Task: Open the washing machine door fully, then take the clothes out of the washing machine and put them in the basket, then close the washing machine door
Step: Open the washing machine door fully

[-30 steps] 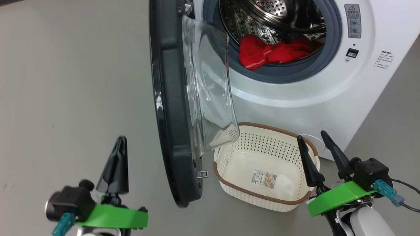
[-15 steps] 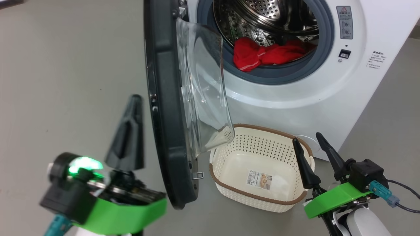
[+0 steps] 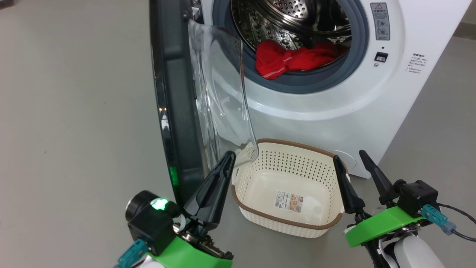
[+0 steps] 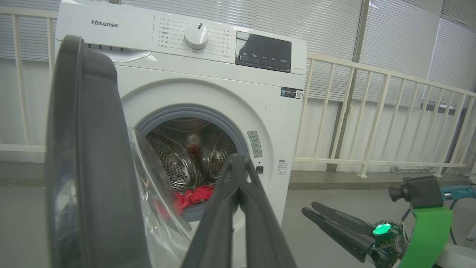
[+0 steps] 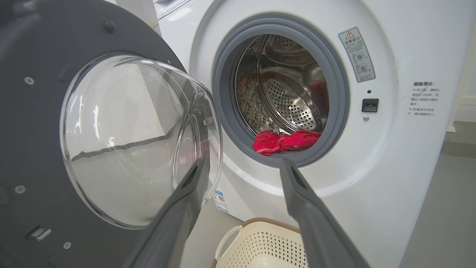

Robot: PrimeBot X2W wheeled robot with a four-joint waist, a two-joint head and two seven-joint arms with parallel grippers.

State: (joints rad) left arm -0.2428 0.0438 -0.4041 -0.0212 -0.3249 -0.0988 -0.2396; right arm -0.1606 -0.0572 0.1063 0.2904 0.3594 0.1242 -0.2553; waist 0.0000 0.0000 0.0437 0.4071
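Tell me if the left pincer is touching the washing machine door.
Cannot tell. In the head view the left pincer overlaps the washing machine door at its glass's lower edge; the left wrist view puts them close, showing neither gap nor contact.

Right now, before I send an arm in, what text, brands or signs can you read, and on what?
"Hisense": top left of the washing machine.
"温馨提示:": heading of the notice right of the opening; the lines below it are too small.
A red triangle sign tops the warning sticker; its print is too small.
Too small to read: markings round the dial, black sticker, blue label, barcode sticker in the basket.
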